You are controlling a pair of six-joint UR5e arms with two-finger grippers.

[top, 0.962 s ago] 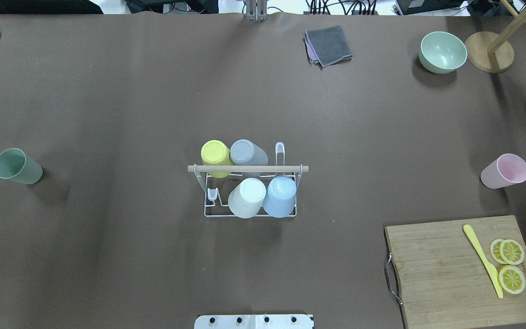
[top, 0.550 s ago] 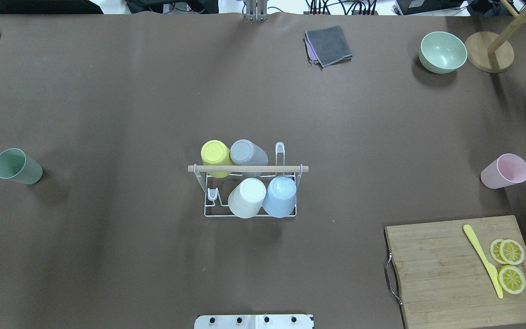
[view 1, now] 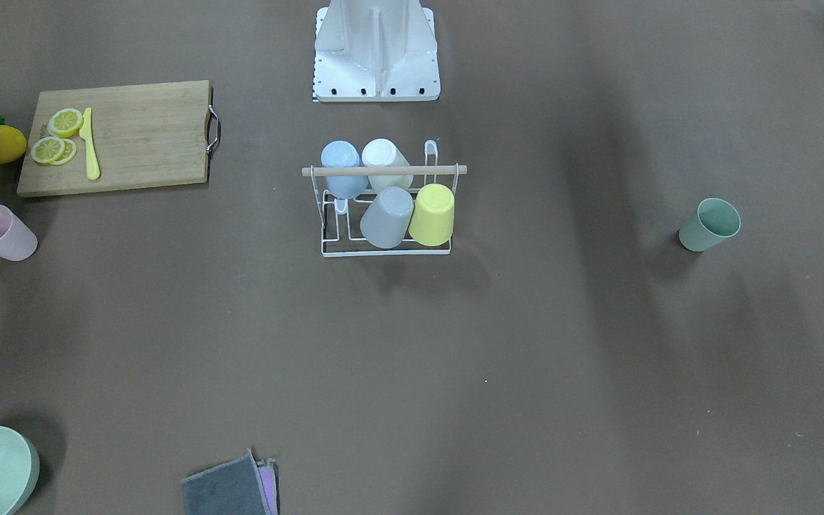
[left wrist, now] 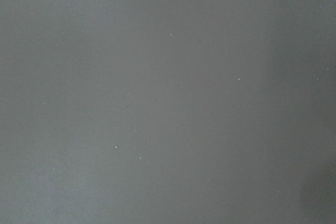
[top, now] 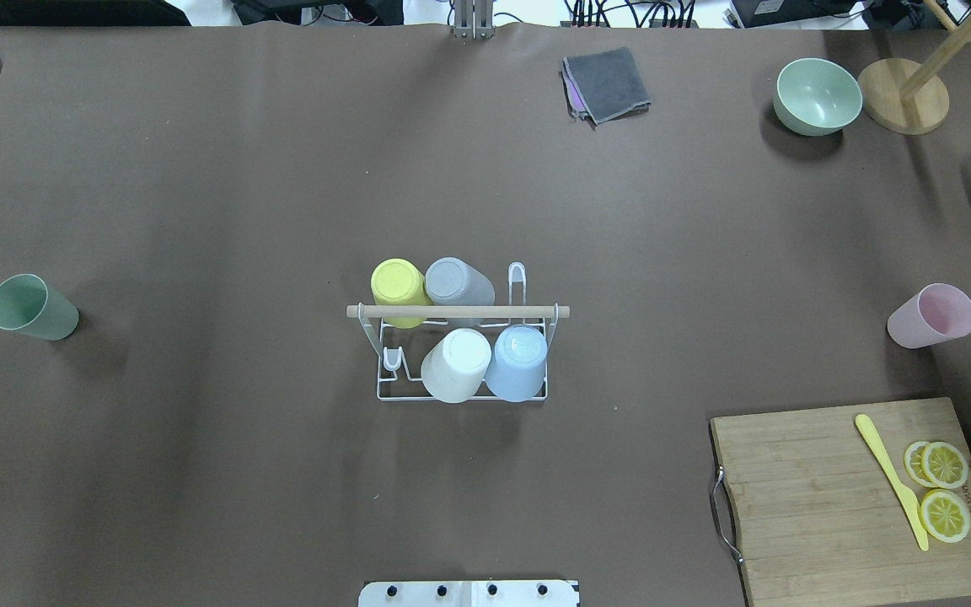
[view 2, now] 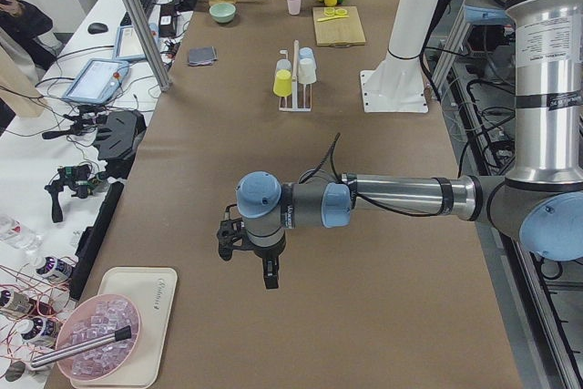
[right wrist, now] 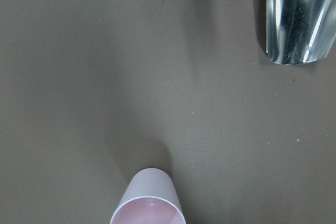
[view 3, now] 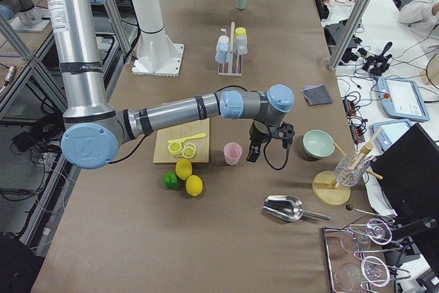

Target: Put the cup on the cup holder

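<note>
The cup holder (top: 528, 311) is already carrying four. The pink cup (top: 932, 316) and green cup (top: 30, 306) are waiting. I cannot tell whether the left pincer (view 2: 248, 261) or right pincer (view 3: 266, 147) is open.

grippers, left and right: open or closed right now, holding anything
Left gripper: cannot be told; no cup in it.
Right gripper: cannot be told; the pink plastic cup stands free beside it.
</note>
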